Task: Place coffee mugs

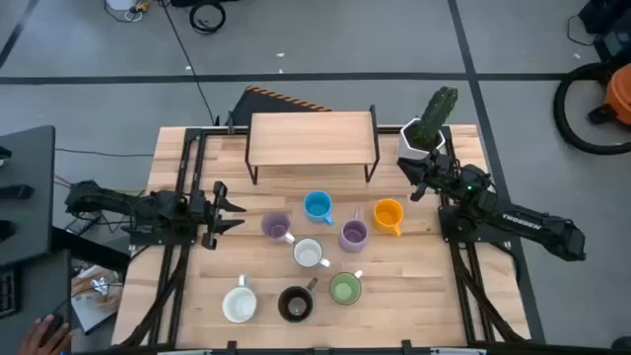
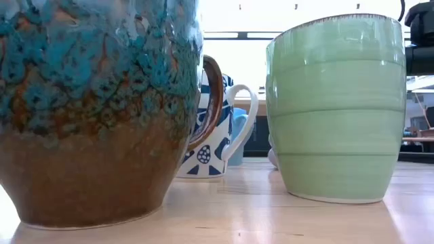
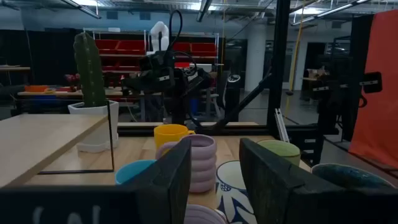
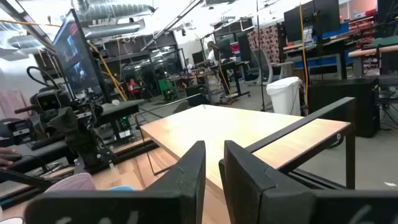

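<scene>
A: Where is the left gripper (image 1: 235, 210), and what is carried in it?

B: It is held high over the table (image 1: 414, 296), at the left edge, with its fingers spread apart and nothing between them. The nearest lilac mug (image 1: 275, 227) is ahead of its tips and lower down. The right gripper (image 1: 418, 186) is beside the cactus pot (image 1: 422, 136), its fingers are almost together, and nothing is gripped.

A: And the other mugs?

B: Beyond that lilac mug, the blue mug (image 1: 317, 206), the second lilac mug (image 1: 353, 234) and the orange mug (image 1: 388, 214) are lined up farther ahead. The white patterned mug (image 1: 309, 253) is ahead and toward the front edge. The plain white mug (image 1: 239, 303), the dark brown mug (image 1: 295, 303) and the green mug (image 1: 344, 288) are all well apart from it, in the front row. No mug is yet on the wooden shelf (image 1: 312, 137).

A: How should the grasp be done well?

B: The fingers should be tilted down and lowered, so that one wall of the lilac mug is taken between them. Its handle seems to be turned toward the front, but this is not seen clearly. A slow closing is advised, because the white patterned mug stands near and could be pushed.
</scene>
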